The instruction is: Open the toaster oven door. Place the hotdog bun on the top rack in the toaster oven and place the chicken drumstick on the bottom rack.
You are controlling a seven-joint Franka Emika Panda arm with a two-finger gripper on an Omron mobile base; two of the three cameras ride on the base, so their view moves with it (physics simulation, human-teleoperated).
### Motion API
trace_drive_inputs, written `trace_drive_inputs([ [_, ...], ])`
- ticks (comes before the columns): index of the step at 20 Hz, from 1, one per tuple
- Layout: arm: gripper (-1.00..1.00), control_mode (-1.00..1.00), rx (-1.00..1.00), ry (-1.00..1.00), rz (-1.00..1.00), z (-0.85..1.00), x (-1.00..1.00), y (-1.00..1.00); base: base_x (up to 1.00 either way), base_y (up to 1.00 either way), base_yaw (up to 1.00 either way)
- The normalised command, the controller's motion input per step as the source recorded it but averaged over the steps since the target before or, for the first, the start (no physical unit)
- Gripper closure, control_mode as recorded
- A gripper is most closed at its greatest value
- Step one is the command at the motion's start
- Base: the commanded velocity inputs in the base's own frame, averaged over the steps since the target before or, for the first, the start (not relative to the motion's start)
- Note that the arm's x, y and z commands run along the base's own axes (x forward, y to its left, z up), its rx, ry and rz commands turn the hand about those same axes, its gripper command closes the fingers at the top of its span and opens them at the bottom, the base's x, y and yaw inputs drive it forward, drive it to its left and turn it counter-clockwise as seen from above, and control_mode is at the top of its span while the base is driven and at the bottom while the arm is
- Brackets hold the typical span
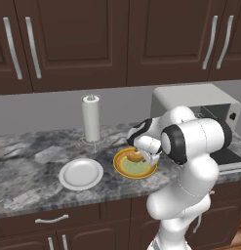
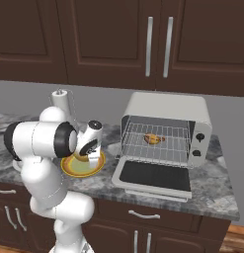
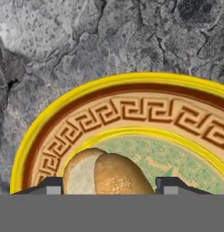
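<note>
Two dark fingertips of gripper (image 3: 109, 186) flanked tan oblong hotdog bun (image 3: 106, 174) on yellow-rimmed patterned plate (image 3: 131, 97) — jaws narrowed against it; lift straight, gently — soft bread crushes.

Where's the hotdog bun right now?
The hotdog bun lies on the yellow-rimmed plate on the counter, left of the toaster oven, between the end effector's fingertips in the hand view.
</note>
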Motion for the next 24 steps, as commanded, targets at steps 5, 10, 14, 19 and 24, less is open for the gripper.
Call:
trace_drive_inputs([
  [5, 1.0, -1.0, 0.01, 0.0, 0.01, 0.33, -0.25, 0.0, 0.0, 0.0, 0.0],
  [10, 1.0, -1.0, 0.0, 0.0, 0.0, 0.43, -0.29, 0.01, 0.0, 0.0, 0.0],
  [14, 1.0, -1.0, 0.0, 0.0, 0.0, 0.41, -0.25, 0.0, 0.0, 0.0, 0.0],
  [19, 1.0, -1.0, 0.0, 0.0, 0.01, 0.42, -0.27, 0.0, 0.0, 0.0, 0.0],
  [24, 1.0, -1.0, 0.0, 0.0, 0.03, 0.47, -0.32, -0.06, 0.0, 0.0, 0.0],
])
